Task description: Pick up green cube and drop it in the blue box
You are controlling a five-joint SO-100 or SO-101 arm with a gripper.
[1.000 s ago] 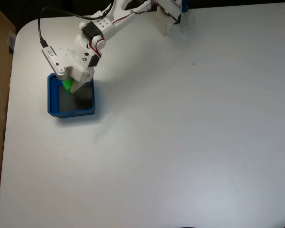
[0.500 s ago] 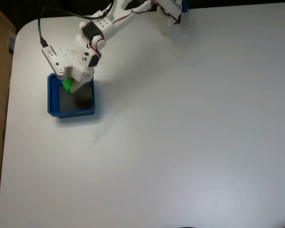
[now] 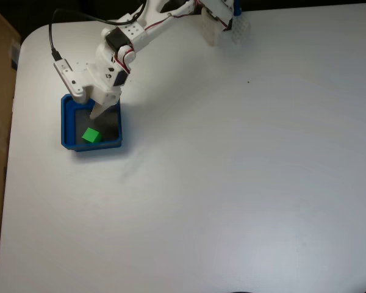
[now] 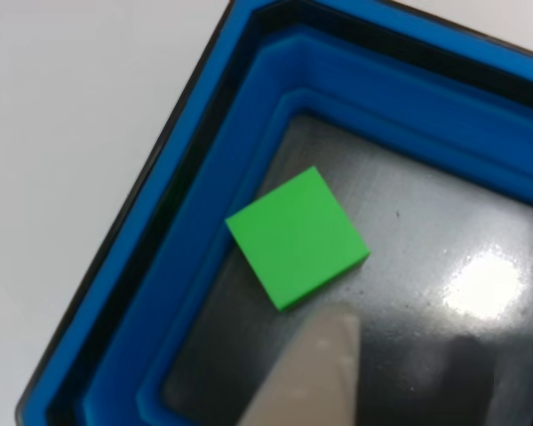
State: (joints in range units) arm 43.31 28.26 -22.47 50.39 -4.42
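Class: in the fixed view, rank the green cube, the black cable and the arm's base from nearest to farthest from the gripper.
1. Green cube: in the blue box, just below the gripper.
2. Black cable: up-left.
3. Base: top edge, just right of centre.

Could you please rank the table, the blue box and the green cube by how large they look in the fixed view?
Largest to smallest in the fixed view:
1. the table, which takes up most of the picture
2. the blue box, near the table's left edge
3. the green cube, lying inside the box and far smaller than it
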